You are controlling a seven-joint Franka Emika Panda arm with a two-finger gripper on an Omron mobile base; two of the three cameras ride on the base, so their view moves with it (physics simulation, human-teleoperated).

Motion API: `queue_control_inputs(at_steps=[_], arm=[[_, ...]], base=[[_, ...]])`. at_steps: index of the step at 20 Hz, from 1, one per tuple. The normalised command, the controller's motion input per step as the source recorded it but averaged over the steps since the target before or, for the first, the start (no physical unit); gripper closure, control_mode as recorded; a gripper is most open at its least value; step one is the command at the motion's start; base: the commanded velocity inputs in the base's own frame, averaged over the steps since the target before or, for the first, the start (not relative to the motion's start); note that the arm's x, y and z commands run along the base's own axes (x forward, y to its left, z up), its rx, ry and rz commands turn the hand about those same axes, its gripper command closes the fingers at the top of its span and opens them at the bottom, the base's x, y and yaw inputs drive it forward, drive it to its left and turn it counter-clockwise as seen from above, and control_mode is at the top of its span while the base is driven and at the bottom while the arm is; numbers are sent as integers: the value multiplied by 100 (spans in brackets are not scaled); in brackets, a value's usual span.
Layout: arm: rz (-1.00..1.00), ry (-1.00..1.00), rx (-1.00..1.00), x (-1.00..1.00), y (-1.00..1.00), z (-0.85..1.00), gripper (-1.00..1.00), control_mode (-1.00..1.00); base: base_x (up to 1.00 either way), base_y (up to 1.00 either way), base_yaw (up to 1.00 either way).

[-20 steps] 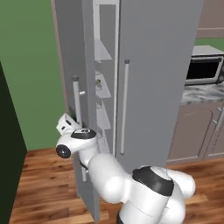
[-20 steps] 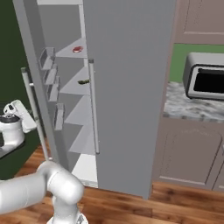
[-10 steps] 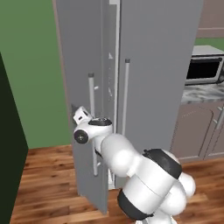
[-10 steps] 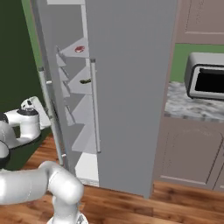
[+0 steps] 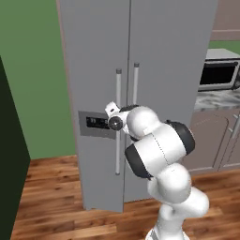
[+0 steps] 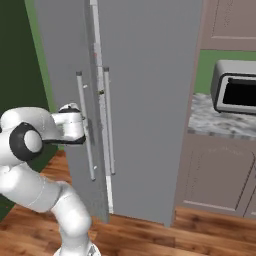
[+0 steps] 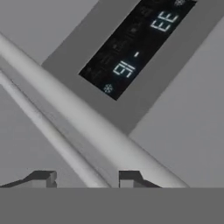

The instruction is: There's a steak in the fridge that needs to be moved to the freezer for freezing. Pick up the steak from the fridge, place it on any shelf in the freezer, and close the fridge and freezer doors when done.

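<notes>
The tall grey refrigerator fills the middle of both base views. The freezer door [image 5: 93, 70] [image 6: 60, 60], with its dark dispenser panel [image 5: 96, 123] [image 7: 135, 48], stands a narrow crack from shut; a thin white strip [image 6: 100, 75] shows beside it. The fridge door [image 5: 173, 93] [image 6: 150, 100] is shut. My gripper [image 5: 112, 115] [image 6: 82, 127] [image 7: 86, 179] rests against the freezer door by its silver bar handle [image 5: 118, 140] [image 6: 86, 150] [image 7: 87, 118]. Its fingertips [image 7: 43, 178] stand apart and grip nothing. The steak is hidden behind the doors.
A microwave [image 5: 220, 75] [image 6: 235, 92] sits on a marble counter [image 5: 213, 101] [image 6: 215, 122] to the right, above grey cabinets [image 6: 220, 170]. A green wall [image 5: 33, 70] and a dark panel [image 5: 9, 154] lie to the left. Wood floor [image 5: 56, 187] spreads below.
The freezer door has swung from wide open to almost shut, with my hand travelling on it to the right. The freezer shelves and door bins have gone out of sight.
</notes>
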Motion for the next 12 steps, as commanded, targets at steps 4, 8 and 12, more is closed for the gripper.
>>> queue_control_inputs(at_steps=[4, 8, 12], arm=[[0, -1, 9, 99, -49, 0, -100, -100], [1, -4, 9, 92, -39, -1, -100, -100], [1, -7, 4, 68, -16, -4, -100, -100]], base=[[0, 0, 0], [0, 0, 0], [0, 0, 0]])
